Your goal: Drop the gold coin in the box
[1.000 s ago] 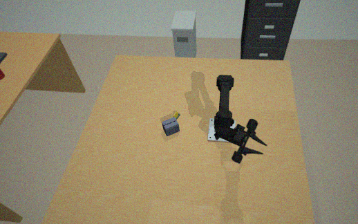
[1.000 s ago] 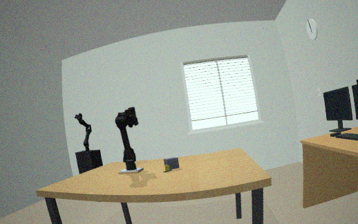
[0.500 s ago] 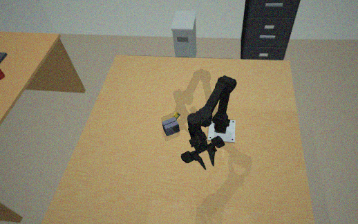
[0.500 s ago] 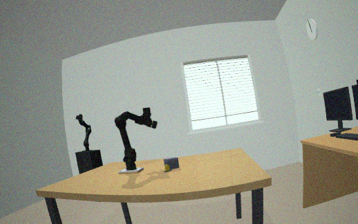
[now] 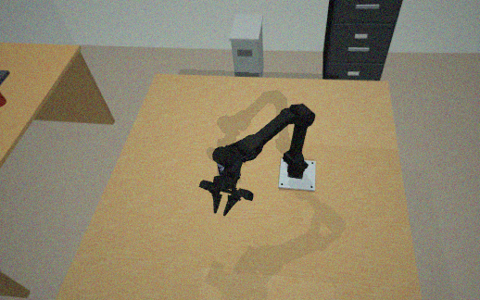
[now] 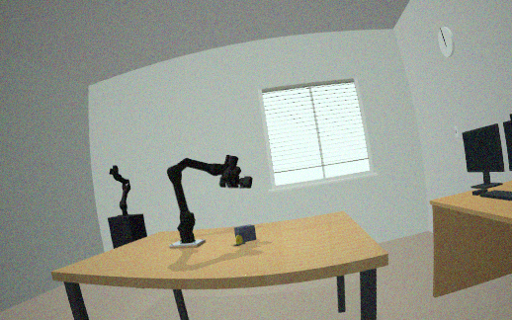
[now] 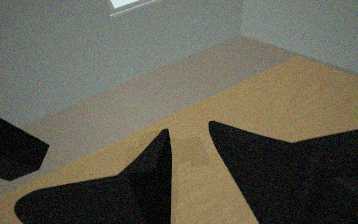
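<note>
A black robot arm [image 6: 185,198] stands on a small pale base plate [image 5: 297,176] on a wooden table [image 5: 344,139]; it reaches out high above the tabletop, its gripper [image 6: 240,182] hanging in the air well above the things it is meant to work with. The two pointed fingers stand partly closed with a narrow gap between them; through that gap only bare tabletop shows, so the gripper holds nothing.

From the side of the room, a small grey box [image 6: 245,232] sits on the table a little way from the arm's base; touching or just beside its near corner is a speck of yellow, the coin [image 6: 238,240], upright as far as can be told; its dark holder is too small to make out. From overhead the arm itself covers both box and coin; the wrist camera does not show them either.

The coin is likely stiff, light and smooth; being thin metal it should not bend or break, but its flat faces may be slippery. The best hold, in my judgement, is a pinch across the two flat faces on the upper half that stands free of the holder, leaving the lower edge bare to enter the slot; a crooked grip would probably tilt it and jam it against the narrow opening.
</note>
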